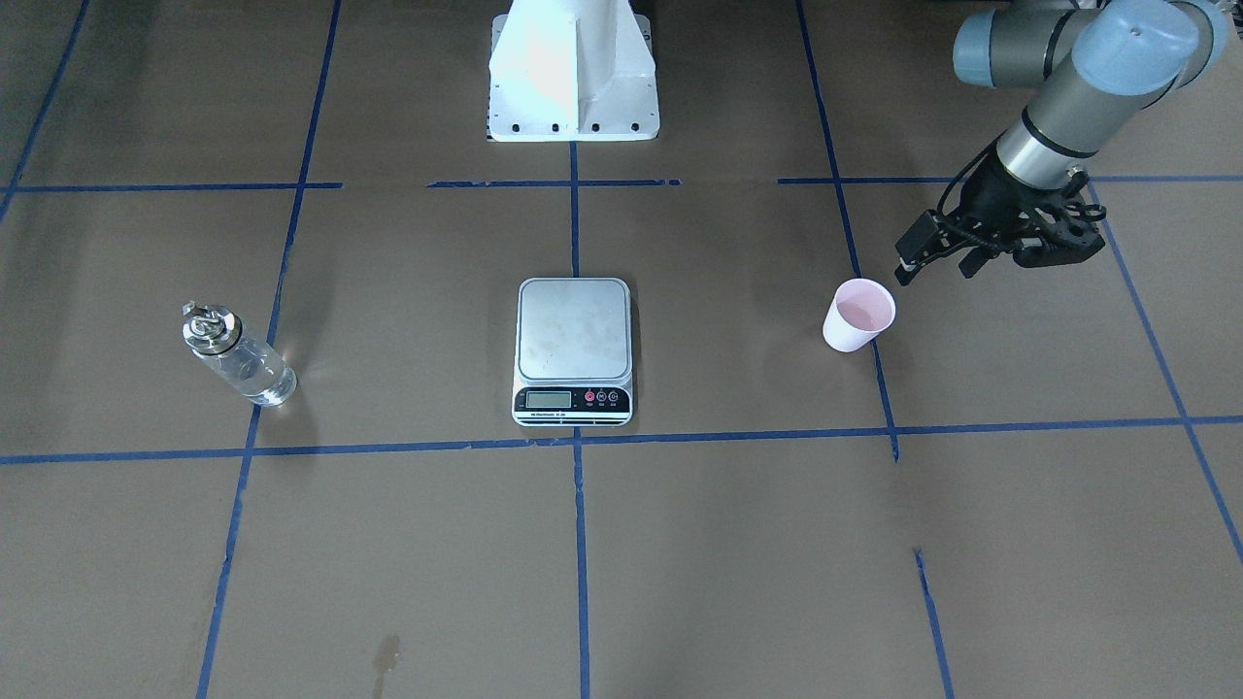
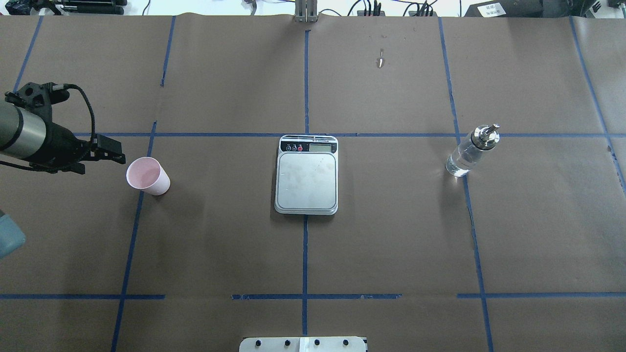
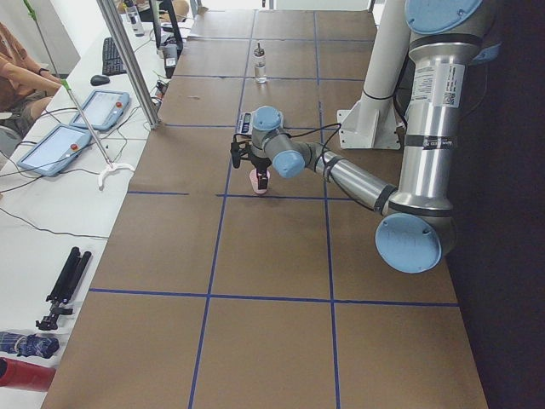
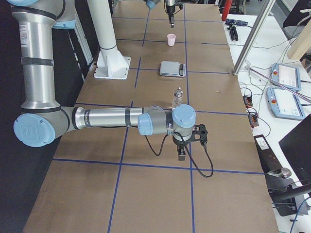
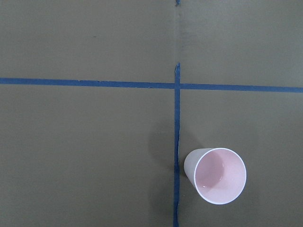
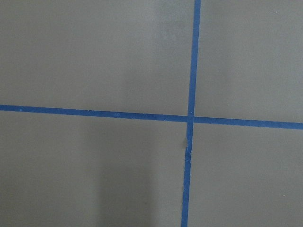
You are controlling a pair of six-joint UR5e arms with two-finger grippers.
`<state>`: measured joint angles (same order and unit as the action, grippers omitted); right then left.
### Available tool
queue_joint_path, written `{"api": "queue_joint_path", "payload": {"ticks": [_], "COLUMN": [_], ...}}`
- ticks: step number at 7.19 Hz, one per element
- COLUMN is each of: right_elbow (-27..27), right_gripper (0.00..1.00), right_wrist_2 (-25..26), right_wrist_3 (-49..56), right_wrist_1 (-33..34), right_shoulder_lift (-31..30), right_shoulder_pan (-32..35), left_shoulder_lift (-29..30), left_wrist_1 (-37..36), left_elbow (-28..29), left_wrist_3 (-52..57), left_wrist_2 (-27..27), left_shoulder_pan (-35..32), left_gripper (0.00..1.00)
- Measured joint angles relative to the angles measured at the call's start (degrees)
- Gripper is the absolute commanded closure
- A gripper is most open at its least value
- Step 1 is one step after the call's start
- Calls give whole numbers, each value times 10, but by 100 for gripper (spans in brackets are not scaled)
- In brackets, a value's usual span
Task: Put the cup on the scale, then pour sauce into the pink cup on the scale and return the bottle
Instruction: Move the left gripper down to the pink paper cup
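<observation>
Your left gripper (image 1: 937, 264) hangs spread and empty just beside the cup (image 1: 858, 315) — it looks light, so a finger clipping the rim could tip it on the desk (image 1: 680, 544). Right gripper (image 4: 181, 154) — open and empty.

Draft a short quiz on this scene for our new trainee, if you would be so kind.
1. True or false: the pink cup stands on the kitchen scale.
2. Which arm's end effector is close beside the cup? A. left B. right C. both
3. Fill the gap: the glass bottle stands upright on the robot's ____ side of the scale.

Key
1. False: the cup stands on the table, apart from the scale.
2. A: the left end effector hangs just beside the cup without touching it.
3. Right.
</observation>
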<state>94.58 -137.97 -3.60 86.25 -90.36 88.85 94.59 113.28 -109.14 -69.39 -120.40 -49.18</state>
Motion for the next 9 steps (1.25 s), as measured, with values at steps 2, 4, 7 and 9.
{"api": "queue_joint_path", "payload": {"ticks": [2, 4, 7, 9], "right_elbow": [-1, -2, -4, -6], "right_gripper": [0, 0, 0, 0], "right_wrist_2": [0, -1, -2, -1], "right_wrist_3": [-1, -2, -3, -4], "right_wrist_1": [1, 1, 1, 2], "right_shoulder_lift": [0, 1, 2, 6], "right_shoulder_pan": [0, 0, -1, -1], "left_shoulder_lift": [23, 26, 24, 24], "left_wrist_1": [6, 6, 4, 5], "left_elbow": [27, 36, 43, 50], "left_wrist_3": [-17, -17, -16, -15], "left_wrist_2": [17, 21, 34, 46], "left_shoulder_pan": [20, 30, 43, 52], "left_gripper": [0, 0, 0, 1]}}
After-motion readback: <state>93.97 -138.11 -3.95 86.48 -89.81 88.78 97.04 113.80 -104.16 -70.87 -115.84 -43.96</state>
